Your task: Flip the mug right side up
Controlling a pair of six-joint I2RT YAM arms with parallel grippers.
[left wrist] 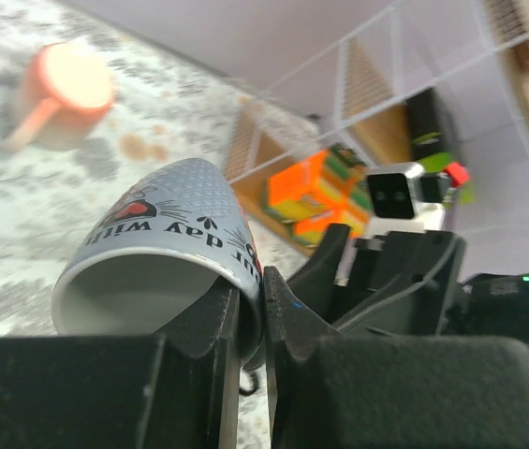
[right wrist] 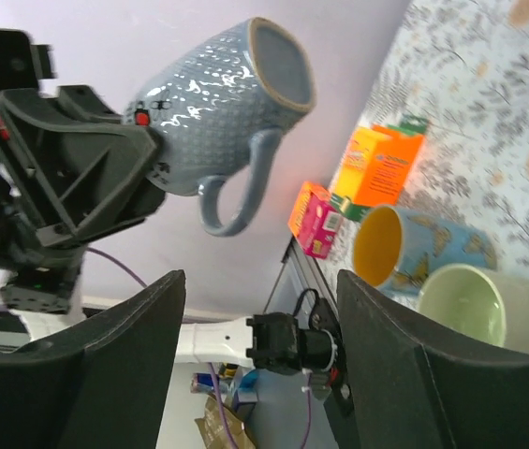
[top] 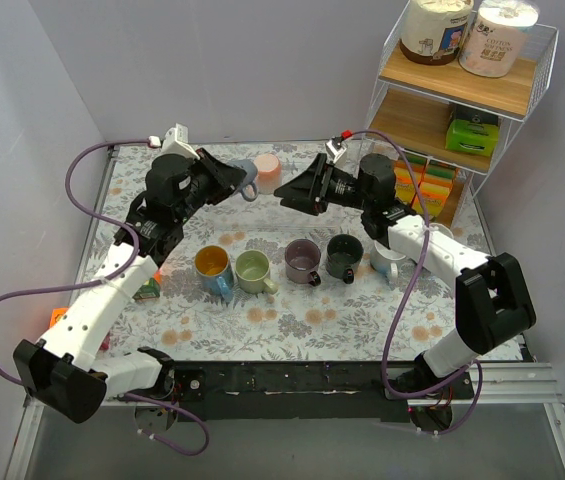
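White arms [top: 112, 290], black joints [top: 497, 300], purple cables [top: 70, 185]

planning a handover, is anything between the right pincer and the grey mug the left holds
Nothing visible. The right pincer faces the grey mug across open air; the pink mug sits lower, off that line.

Many colours on a flowery cloth

The mug [top: 245, 178] is blue-grey with tiny dots and black writing. The cloth [top: 292, 325] is pale with grey and orange flowers. At 12 o'clock: a pink cup [top: 267, 172]. From 9 to 3 o'clock: blue cup [top: 213, 268] with yellow inside, pale green cup [top: 253, 271], purple cup [top: 303, 261], dark green cup [top: 344, 256], white cup [top: 386, 262].
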